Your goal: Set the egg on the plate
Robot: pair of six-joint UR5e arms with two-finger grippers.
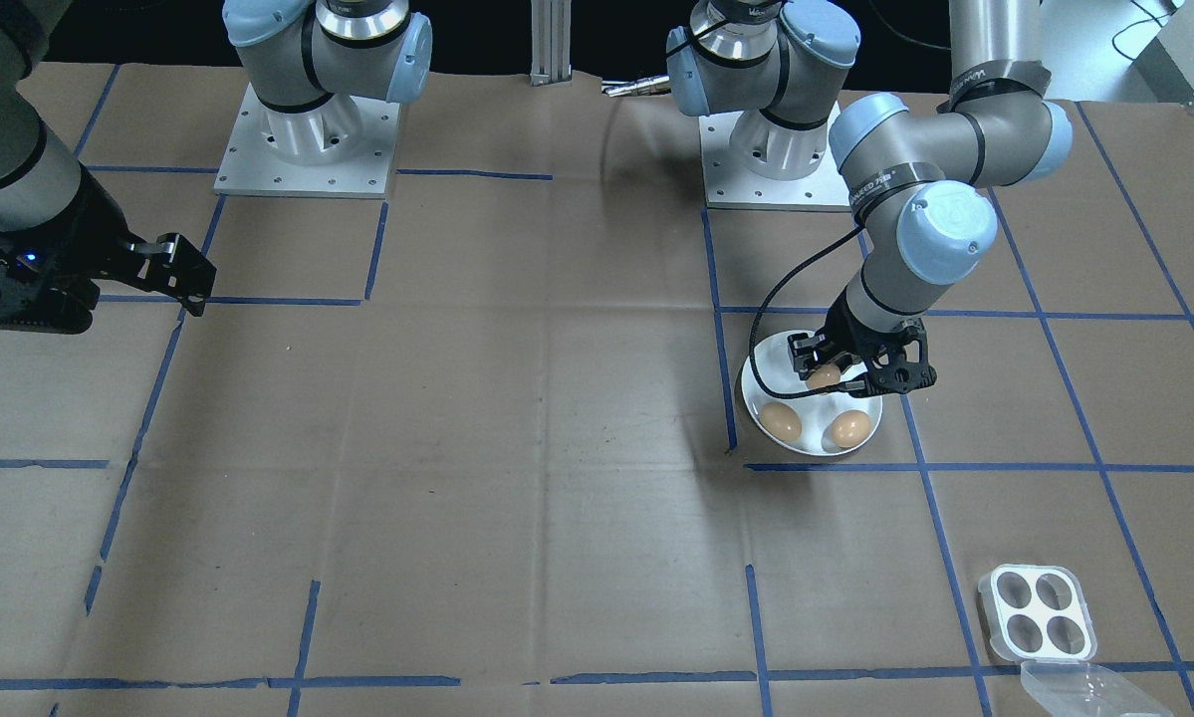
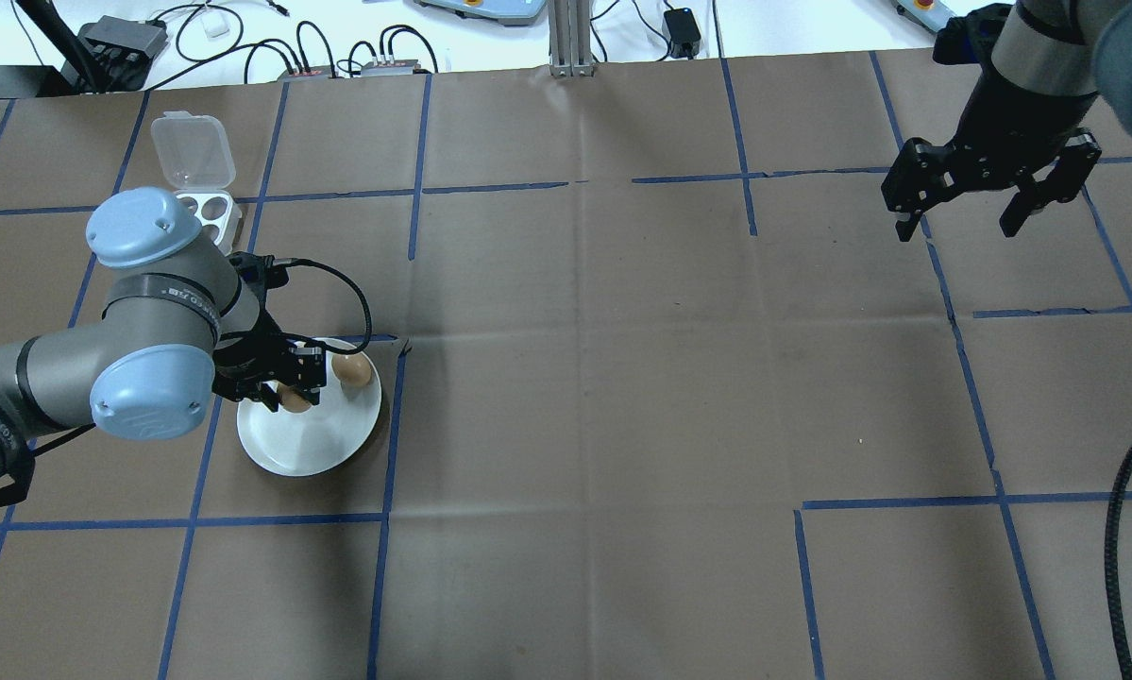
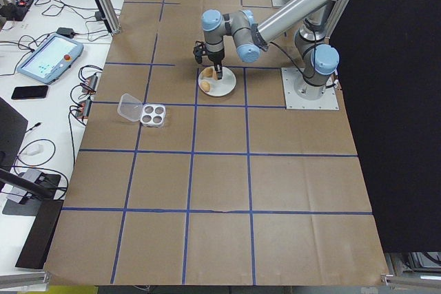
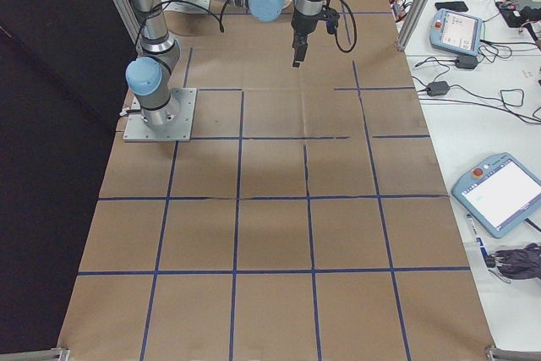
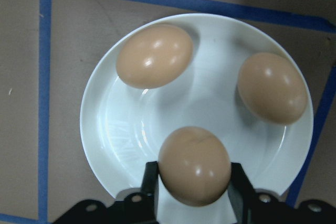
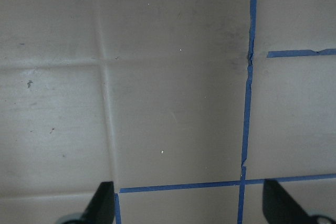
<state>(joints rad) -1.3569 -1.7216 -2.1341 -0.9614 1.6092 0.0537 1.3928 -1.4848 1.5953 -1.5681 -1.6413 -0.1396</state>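
The white plate (image 5: 210, 98) sits on the brown paper on my left side and carries two loose brown eggs (image 5: 155, 56) (image 5: 272, 87). A third egg (image 5: 194, 165) sits between the fingers (image 5: 150, 182) of my left gripper (image 5: 194, 174), which is shut on it just over the plate's near edge. Whether this egg touches the plate, I cannot tell. From the front, the left gripper (image 1: 840, 376) stands low over the plate (image 1: 814, 443). My right gripper (image 2: 957, 229) hangs open and empty far away, over bare paper.
A clear four-cup egg tray (image 2: 209, 210) with its lid (image 2: 193, 149) open lies beyond the plate, near the table's far left edge. Blue tape lines cross the brown paper. Both arm bases (image 1: 306, 139) stand at the robot's side of the table.
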